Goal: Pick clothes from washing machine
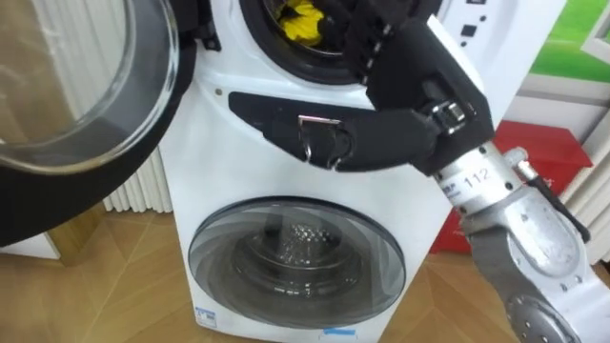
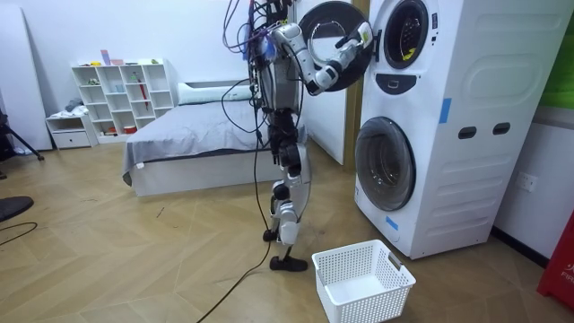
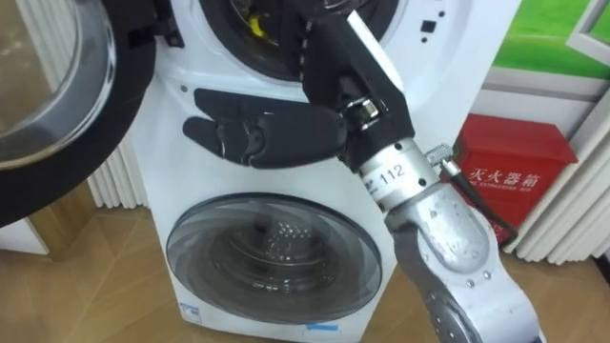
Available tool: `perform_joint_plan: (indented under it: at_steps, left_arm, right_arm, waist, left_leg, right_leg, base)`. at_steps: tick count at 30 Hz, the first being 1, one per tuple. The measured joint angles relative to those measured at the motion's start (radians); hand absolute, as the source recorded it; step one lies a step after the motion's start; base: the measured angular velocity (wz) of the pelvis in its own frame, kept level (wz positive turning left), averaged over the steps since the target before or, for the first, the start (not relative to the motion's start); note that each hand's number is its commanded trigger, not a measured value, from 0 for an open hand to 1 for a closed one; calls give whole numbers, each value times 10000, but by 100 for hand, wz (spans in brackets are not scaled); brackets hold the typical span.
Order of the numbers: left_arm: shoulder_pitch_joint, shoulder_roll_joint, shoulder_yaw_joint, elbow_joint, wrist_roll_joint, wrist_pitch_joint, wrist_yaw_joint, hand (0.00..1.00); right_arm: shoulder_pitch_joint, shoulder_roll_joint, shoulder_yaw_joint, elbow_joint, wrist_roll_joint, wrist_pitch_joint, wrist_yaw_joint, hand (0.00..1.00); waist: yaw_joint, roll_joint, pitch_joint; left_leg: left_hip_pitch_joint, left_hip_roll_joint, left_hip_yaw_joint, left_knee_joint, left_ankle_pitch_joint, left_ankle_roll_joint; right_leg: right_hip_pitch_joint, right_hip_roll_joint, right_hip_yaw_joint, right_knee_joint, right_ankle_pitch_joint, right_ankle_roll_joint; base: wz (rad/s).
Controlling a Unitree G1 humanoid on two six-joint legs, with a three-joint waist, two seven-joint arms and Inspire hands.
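Observation:
I stand facing a white stacked washing machine (image 2: pixel 448 126). Its upper round door (image 1: pixel 86 95) is swung open to my left. A yellow cloth (image 1: pixel 303 21) lies inside the upper drum (image 1: pixel 286 48). My right arm comes up from the lower right, and the black right hand (image 1: pixel 410 67) reaches toward the drum opening close to the cloth. The fingers are open at the drum's rim. In the room view the right hand (image 2: pixel 361 36) is raised at the drum's mouth.
A black panel (image 1: pixel 324 133) sits under the upper drum, with the shut lower door (image 1: pixel 295 257) beneath it. A white laundry basket (image 2: pixel 363 278) stands on the wooden floor by my feet. A red box (image 3: pixel 515 181) stands to the machine's right, and a bed (image 2: pixel 197 144) behind me.

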Motion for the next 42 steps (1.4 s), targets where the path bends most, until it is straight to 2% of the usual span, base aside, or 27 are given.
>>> perform_joint_plan:
  at_steps: [4, 7, 9, 10, 11, 13, 15, 16, 17, 18, 19, 20, 21, 23, 25, 27, 29, 32, 33, 35, 36, 37, 38, 39, 40, 41, 42]
  left_arm:
    - [42, 3, 10, 5, 125, 44, -4, 0]
    - [100, -4, 11, -8, 142, 41, -9, 0]
    - [146, 21, 212, 8, 200, 42, -28, 0]
    - [174, 49, 220, 18, 202, 63, -34, 0]
    - [186, 110, 206, 10, 204, 121, -42, 0]
    - [314, 109, 193, -13, 320, 264, -59, 0]
    - [383, 109, 194, -17, 321, 382, -125, 0]
    - [490, 104, 166, 16, 328, 393, -125, 0]
    - [556, 49, 164, 8, 323, 380, -165, 0]
    - [674, -7, 206, 7, 328, 391, -255, 0]
    - [787, -9, 251, 7, 329, 391, -281, 0]
    - [1032, 8, 401, 9, 332, 395, -292, 0]
    - [1160, 88, 467, 7, 335, 398, -295, 0]
    - [1120, 96, 586, 5, 334, 393, -324, 0]
    - [902, 80, 571, -10, 338, 389, -388, 0]
    - [629, 88, 593, -10, 379, 369, -389, 0]
    - [198, 112, 579, -45, 398, 343, -389, 0]
    - [-185, 132, 565, -206, 294, 318, -389, 0]
    - [-201, 140, 563, -208, 293, 271, -390, 0]
    - [-337, 229, 458, -203, 285, 234, -387, 0]
    - [-413, 281, 313, -190, 293, 216, -381, 0]
    - [-444, 291, 292, -187, 292, 211, -374, 0]
    - [-500, 309, 270, -194, 291, 180, -345, 0]
    - [-566, 354, 201, -204, 293, 176, -235, 0]
    - [-630, 388, 133, -202, 293, 175, -177, 0]
    - [-774, 433, 65, -187, 273, 120, -117, 0]
    - [-804, 432, 47, -179, 252, 63, -88, 0]
  right_arm:
    - [1, -6, -23, 571, 1, -9, -50, 0]
    - [3, -2, -60, 1361, -117, -14, -218, 0]
    - [15, 1, -223, 1524, -125, -12, -455, 0]
    - [23, 4, -240, 1524, -160, -13, -533, 0]
    - [23, -2, -242, 1509, -267, -14, -671, 0]
    - [22, 3, -243, 1487, -429, -23, -817, 0]
    - [21, -1, -246, 1501, -359, -28, -930, 0]
    - [28, 8, -249, 1647, -291, -26, -968, 0]
    - [36, -58, -292, 1739, -183, -1, -1017, 0]
    - [44, -92, -372, 1753, -32, 16, -1019, 0]
    - [67, -70, -388, 1754, -11, 57, -1018, 0]
    - [77, -47, -389, 1751, -8, 139, -1009, 0]
    - [134, -54, -429, 1740, -9, 163, -1023, 0]
    - [134, -61, -499, 1697, -10, 213, -1030, 0]
    - [134, -83, -604, 1558, -16, 204, -1077, 0]
    - [135, -129, -635, 1472, -78, 197, -1266, 0]
    - [140, -128, -652, 1467, -226, 185, -1444, 0]
    - [364, -217, -658, 1464, -436, 186, -1536, 0]
    - [370, -247, -658, 1465, -498, 186, -1549, 0]
    - [370, -408, -661, 1465, -700, 150, -1595, 0]
    - [378, -461, -657, 1503, -870, 91, -1619, 0]
    - [417, -456, -665, 1504, -901, 86, -1648, 0]
    - [506, -439, -672, 1510, -1006, 80, -1671, 0]
    - [606, -430, -676, 1657, -1101, 10, -1648, 0]
    - [610, -431, -678, 1768, -1109, -3, -1644, 0]
    - [632, -431, -724, 1879, -1051, 20, -1623, 0]
    - [642, -431, -745, 1880, -1067, 26, -1611, 0]
  waist:
    - [1, 24, 33]
    - [-8, 121, 105]
    - [-30, 196, 159]
    - [-35, 240, 186]
    - [-48, 152, 100]
    - [-28, 119, 74]
    - [-48, 78, 50]
    - [-57, -9, 39]
    - [-16, -76, -11]
    - [168, 25, 17]
    - [278, 67, 2]
    - [295, 154, -33]
    - [167, 24, -174]
    - [7, -147, -191]
    - [-122, -142, -174]
    - [-207, -43, -106]
    - [-298, 122, 20]
    - [-529, 219, -6]
    - [-538, 228, -13]
    - [-589, 199, -6]
    - [-586, 196, 11]
    - [-588, 235, 20]
    - [-600, 348, 27]
    - [-610, 440, 33]
    - [-583, 444, 29]
    - [-567, 477, 31]
    - [-552, 475, 28]
  left_leg:
    - [-202, 46, -6, 504, -147, -16]
    - [-469, 174, -21, 1422, -466, -89]
    - [-721, 366, -22, 2102, -838, -141]
    - [-741, 384, -42, 2149, -866, -153]
    - [-828, 377, -104, 2207, -865, -155]
    - [-847, 385, -107, 2256, -859, -158]
    - [-1285, 378, -114, 2910, -820, -174]
    - [-1882, 177, -180, 3350, -874, -128]
    - [-2422, -90, -264, 2816, -827, -125]
    - [-2831, -270, -245, 2161, -228, -38]
    - [-2934, -330, -264, 1925, 199, 40]
    - [-2892, -372, -256, 1641, 822, 190]
    - [-2773, -496, -239, 1562, 1090, 468]
    - [-2670, -704, -199, 1635, 993, 600]
    - [-2711, -841, -135, 1834, 828, 717]
    - [-2703, -910, -6, 1911, 662, 819]
    - [-2720, -993, 122, 2076, 368, 939]
    - [-2524, -1305, 344, 1955, 182, 1186]
    - [-2424, -1363, 402, 1905, 148, 1236]
    - [-2035, -1629, 597, 1770, -47, 1481]
    - [-1812, -1749, 614, 1762, -172, 1604]
    - [-1694, -1763, 585, 1757, -228, 1658]
    - [-1439, -1749, 474, 1685, -324, 1741]
    - [-1237, -1695, 397, 1498, -345, 1781]
    - [-1173, -1646, 402, 1428, -353, 1799]
    - [-1141, -1534, 382, 1367, -357, 1820]
    - [-1139, -1494, 374, 1323, -351, 1835]
  right_leg:
    - [39, 29, -36, 71, -33, -51]
    - [149, 55, -77, 269, -165, -106]
    - [123, 171, -176, 607, -458, -159]
    - [103, 184, -194, 659, -510, -175]
    - [-21, 169, -238, 782, -627, -207]
    - [-48, 164, -271, 899, -717, -254]
    - [-16, 117, -319, 893, -771, -316]
    - [20, -7, -234, 883, -807, -320]
    - [42, -120, -203, 878, -902, -327]
    - [157, -147, -99, 898, -973, -242]
    - [199, -165, -22, 910, -1030, -186]
    - [339, -185, 53, 931, -1147, -13]
    - [396, -252, 39, 926, -1247, 142]
    - [550, -441, 27, 853, -1311, 255]
    - [585, -619, -16, 848, -1361, 355]
    - [638, -751, -26, 896, -1358, 438]
    - [714, -904, 87, 1009, -1453, 616]
    - [297, -1389, 268, 2230, -1711, 1022]
    - [145, -1494, 349, 2596, -1732, 1059]
    - [-373, -1968, 473, 4237, -1702, 1107]
    - [-582, -2106, 593, 4959, -1522, 1188]
    - [-668, -2104, 694, 5258, -1341, 1218]
    - [-927, -2049, 917, 5770, -870, 1213]
    - [-1124, -1855, 1222, 5855, -958, 1252]
    - [-1282, -1720, 1342, 5749, -1133, 1238]
    - [-1711, -1430, 1482, 5387, -1372, 1168]
    - [-1924, -1312, 1484, 5083, -1409, 1167]
  base:
    - [1]
    - [6]
    - [14]
    - [17]
    - [10]
    - [12]
    - [27]
    - [29]
    - [5]
    - [-20]
    - [-38]
    - [-17]
    - [-5]
    - [7]
    - [2]
    - [-6]
    - [-11]
    - [-1]
    - [-11]
    - [-17]
    - [-8]
    - [-4]
    - [0]
    - [-4]
    - [0]
    - [5]
    - [5]
